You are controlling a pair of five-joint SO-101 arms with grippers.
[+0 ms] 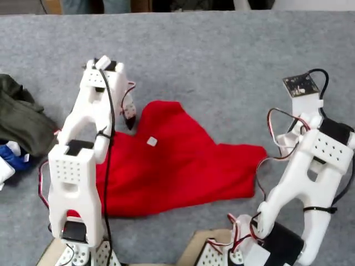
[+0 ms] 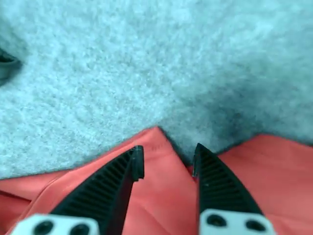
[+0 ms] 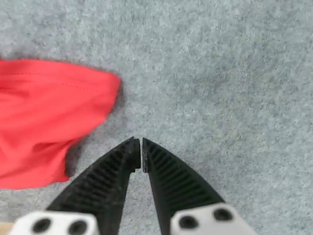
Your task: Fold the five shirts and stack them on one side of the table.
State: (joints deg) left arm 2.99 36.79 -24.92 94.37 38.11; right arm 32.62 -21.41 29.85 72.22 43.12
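A red shirt [image 1: 172, 166] lies spread and crumpled on the grey felt table [image 1: 222, 61], a small white tag [image 1: 151, 142] facing up. My left gripper [image 2: 167, 161] is open, its fingertips [image 2: 137, 161] just above a pointed edge of the red shirt [image 2: 161, 196]; from above, the left gripper [image 1: 128, 118] is at the shirt's far left corner. My right gripper [image 3: 141, 149] is shut and holds nothing, over bare felt just off the sleeve end of the red shirt [image 3: 44, 122]. The right arm [image 1: 316, 160] stands at the shirt's right end.
A loose pile lies at the table's left edge: a dark green shirt [image 1: 19, 119], with blue cloth [image 1: 14, 156] and white cloth [image 1: 4, 173] below it. A tan board [image 1: 208, 238] shows at the near edge between the arm bases. The far quarter of the felt is bare.
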